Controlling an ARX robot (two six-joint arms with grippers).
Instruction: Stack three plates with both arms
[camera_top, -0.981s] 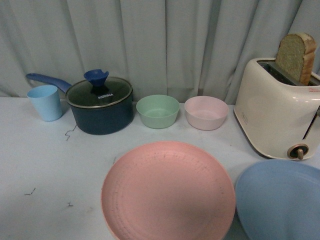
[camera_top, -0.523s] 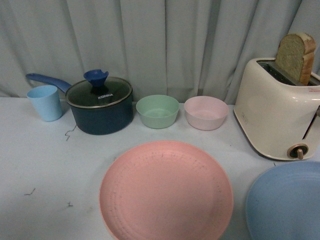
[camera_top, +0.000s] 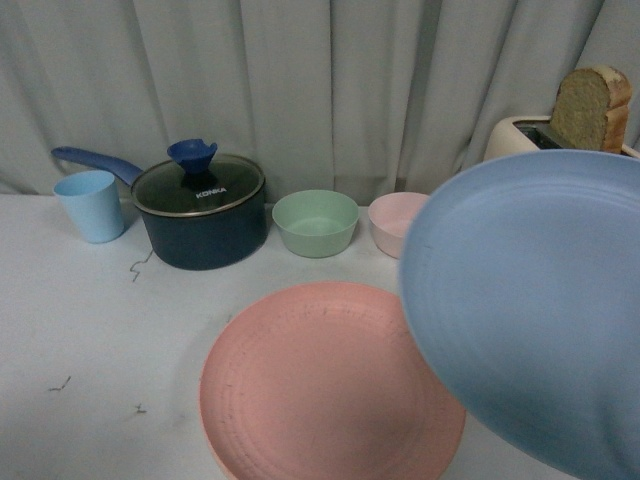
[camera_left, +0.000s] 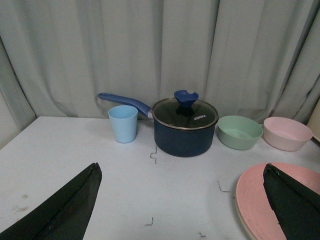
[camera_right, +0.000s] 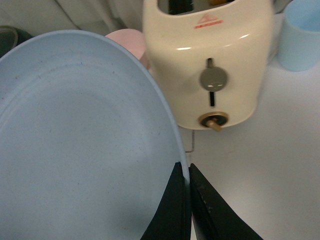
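Only the right wrist view shows the right gripper (camera_right: 185, 170) clamping the rim of the round matte light-blue plate (camera_right: 75, 140) — left gripper (camera_left: 181, 168) spread wide.

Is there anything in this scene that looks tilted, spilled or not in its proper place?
Only the light blue plate stands out: the right gripper pinches its rim and holds it steeply tilted in the air, hiding most of the toaster from the front view. Nothing looks spilled or broken.

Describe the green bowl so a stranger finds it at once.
Start at the grey curtain. Before it stands a lidded dark blue pot; the green bowl sits just right of it. The pink bowl beyond has the same shape; colour decides.
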